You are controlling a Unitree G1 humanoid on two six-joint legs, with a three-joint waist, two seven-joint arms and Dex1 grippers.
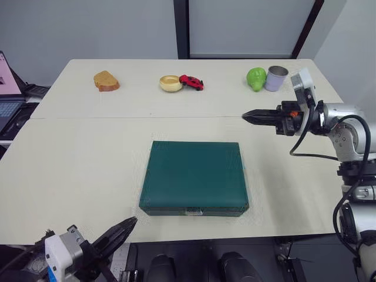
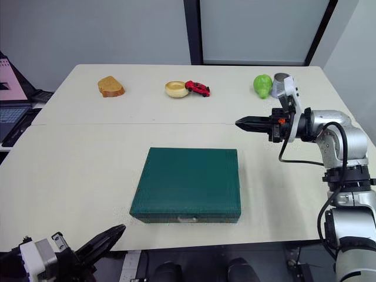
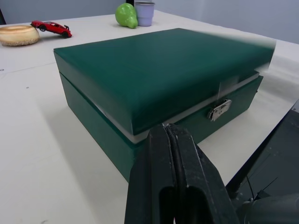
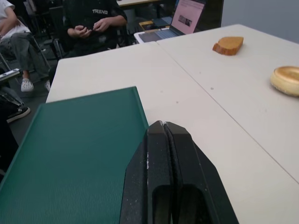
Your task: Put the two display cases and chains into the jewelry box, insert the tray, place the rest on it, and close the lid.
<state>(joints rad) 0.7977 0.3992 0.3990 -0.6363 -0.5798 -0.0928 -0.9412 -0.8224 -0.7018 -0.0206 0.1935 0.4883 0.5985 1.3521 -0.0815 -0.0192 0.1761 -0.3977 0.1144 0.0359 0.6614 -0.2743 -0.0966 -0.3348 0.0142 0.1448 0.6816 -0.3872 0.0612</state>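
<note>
The dark green jewelry box (image 1: 194,185) lies in the middle of the near table with its flat green lid (image 1: 195,174) down and the small clasp (image 3: 219,110) at its front edge. The display cases, the chains, the tray and the rest are hidden from view. My left gripper (image 1: 130,222) is shut and empty, low at the table's front edge, just left of the box's front corner. My right gripper (image 1: 247,116) is shut and empty, held above the table to the right of and beyond the box, pointing left.
Along the far table stand a slice of bread (image 1: 106,81), a small tan bagel (image 1: 170,83), a red toy car (image 1: 191,82), a green pear-like fruit (image 1: 256,79) and a grey cup (image 1: 275,77). A laptop (image 1: 7,94) sits off the left edge. People (image 4: 93,21) sit beyond it.
</note>
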